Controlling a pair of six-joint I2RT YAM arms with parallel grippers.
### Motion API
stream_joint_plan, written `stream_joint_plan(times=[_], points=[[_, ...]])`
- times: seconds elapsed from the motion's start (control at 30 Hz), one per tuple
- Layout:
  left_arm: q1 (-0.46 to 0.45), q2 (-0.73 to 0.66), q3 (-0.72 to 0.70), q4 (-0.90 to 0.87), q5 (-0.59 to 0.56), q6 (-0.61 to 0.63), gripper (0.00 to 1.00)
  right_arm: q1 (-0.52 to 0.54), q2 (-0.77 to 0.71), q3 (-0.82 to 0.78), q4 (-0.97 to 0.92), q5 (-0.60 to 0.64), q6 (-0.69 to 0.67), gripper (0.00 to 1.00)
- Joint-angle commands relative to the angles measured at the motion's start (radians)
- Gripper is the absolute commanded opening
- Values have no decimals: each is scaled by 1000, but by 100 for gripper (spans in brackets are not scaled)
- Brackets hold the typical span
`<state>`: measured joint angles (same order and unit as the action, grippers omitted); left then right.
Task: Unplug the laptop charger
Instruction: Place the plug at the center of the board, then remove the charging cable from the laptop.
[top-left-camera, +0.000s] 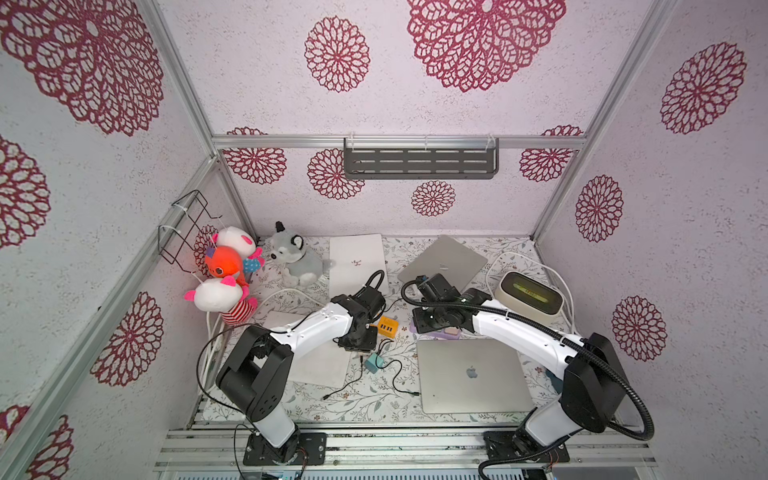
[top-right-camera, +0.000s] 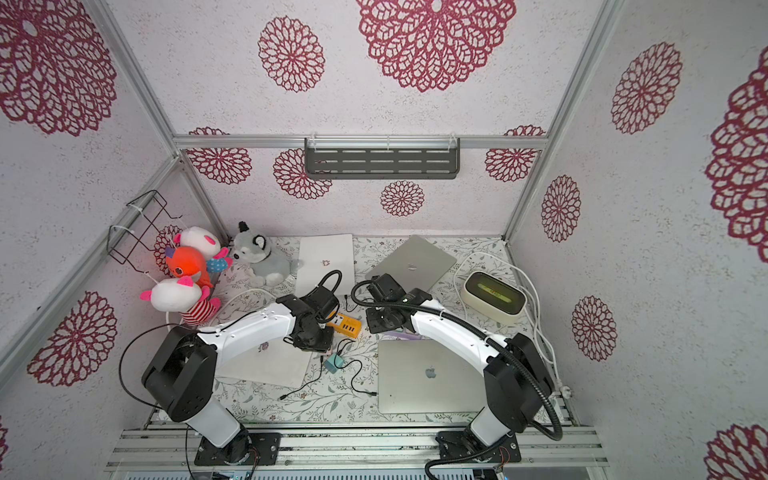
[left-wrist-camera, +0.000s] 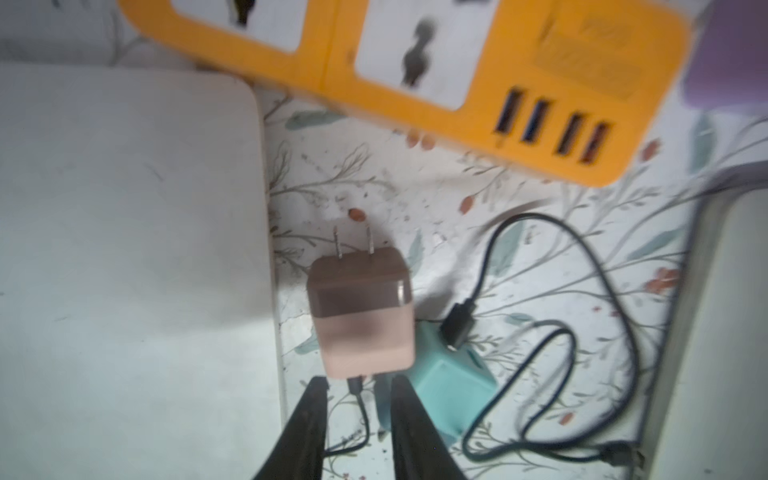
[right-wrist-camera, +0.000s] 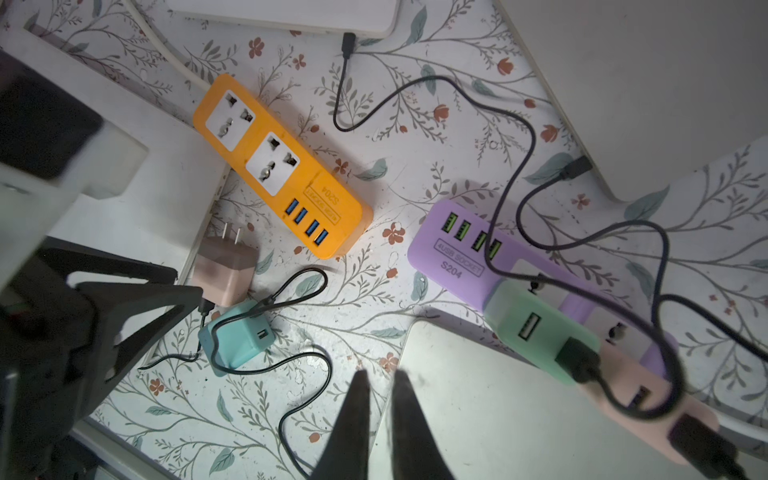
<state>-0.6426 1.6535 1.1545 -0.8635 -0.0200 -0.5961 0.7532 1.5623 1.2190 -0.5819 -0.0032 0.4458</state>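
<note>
pink charger (left-wrist-camera: 360, 309) lies unplugged beside the orange strip (left-wrist-camera: 419, 79), so both jaws sit narrow, holding nothing.

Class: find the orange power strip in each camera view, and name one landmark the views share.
Top views: orange power strip mid-table, between the arms.
Left wrist: along the upper edge.
Right wrist: upper left of centre.
Shared landmark: teal charger nearby.
</note>
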Motion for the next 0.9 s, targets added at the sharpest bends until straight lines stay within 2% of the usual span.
stream_joint_plan(times=[0.0, 0.37, 0.87], points=[[11, -52, 113, -5, 10, 9, 31, -19, -24, 34, -23, 19, 12, 15], [134, 100, 367, -46, 119, 95, 36, -55, 22, 104, -50, 82, 60, 18], [371, 300, 540, 1, 284, 130, 38, -54, 362, 358, 2, 95, 68, 21]])
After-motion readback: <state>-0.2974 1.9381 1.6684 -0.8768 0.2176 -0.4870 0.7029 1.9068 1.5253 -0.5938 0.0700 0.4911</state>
